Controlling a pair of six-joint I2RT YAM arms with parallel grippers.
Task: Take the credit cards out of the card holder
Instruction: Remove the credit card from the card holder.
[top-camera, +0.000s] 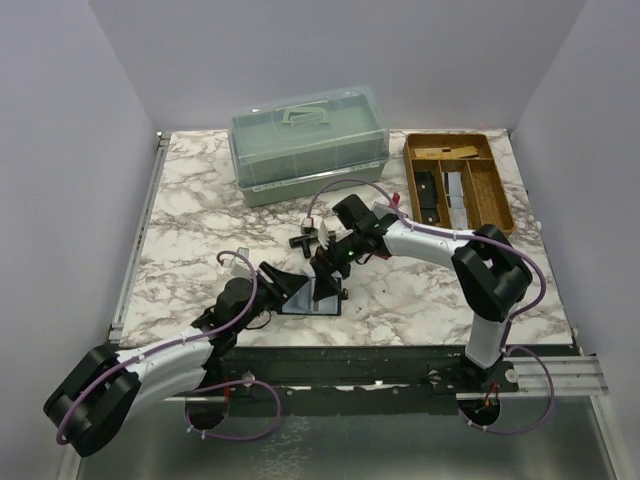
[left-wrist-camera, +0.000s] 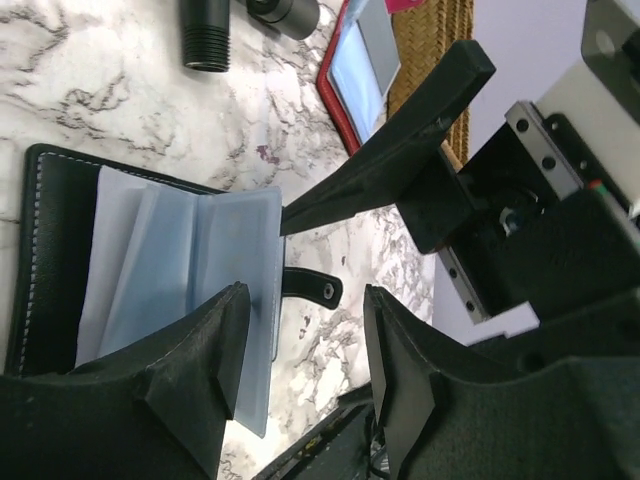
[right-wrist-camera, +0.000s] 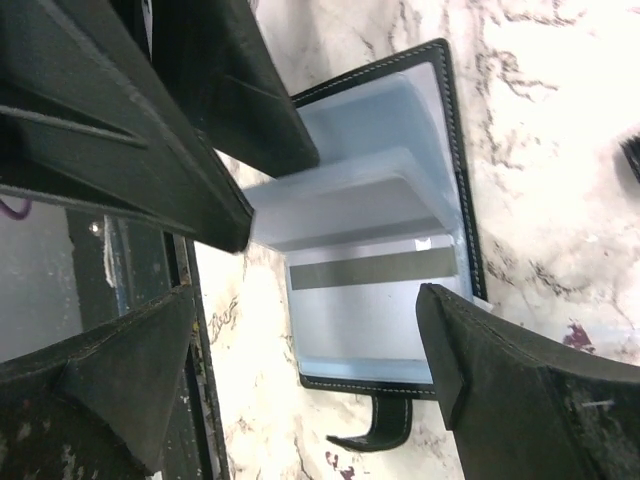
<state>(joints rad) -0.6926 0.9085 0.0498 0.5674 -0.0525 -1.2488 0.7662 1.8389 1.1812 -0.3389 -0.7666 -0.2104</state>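
The black card holder (top-camera: 312, 300) lies open on the marble table near its front edge. Its pale blue sleeves (left-wrist-camera: 180, 260) fan out of it. A pale blue credit card (right-wrist-camera: 380, 310) with a grey stripe sits in a sleeve. My left gripper (left-wrist-camera: 305, 350) is open, low over the holder's left side. One of its fingers (left-wrist-camera: 200, 360) lies on the sleeve's edge, with nothing gripped. My right gripper (right-wrist-camera: 310, 370) is wide open above the holder, straddling the striped card. One of the right gripper's fingers (left-wrist-camera: 400, 150) points at the sleeve's far edge.
A green lidded box (top-camera: 308, 143) stands at the back. A wooden compartment tray (top-camera: 460, 180) is at the back right. Black threaded cylinder parts (left-wrist-camera: 207, 35) lie just beyond the holder. A red card holder (left-wrist-camera: 345, 75) lies next to the tray. The table's front edge (top-camera: 350, 350) is close.
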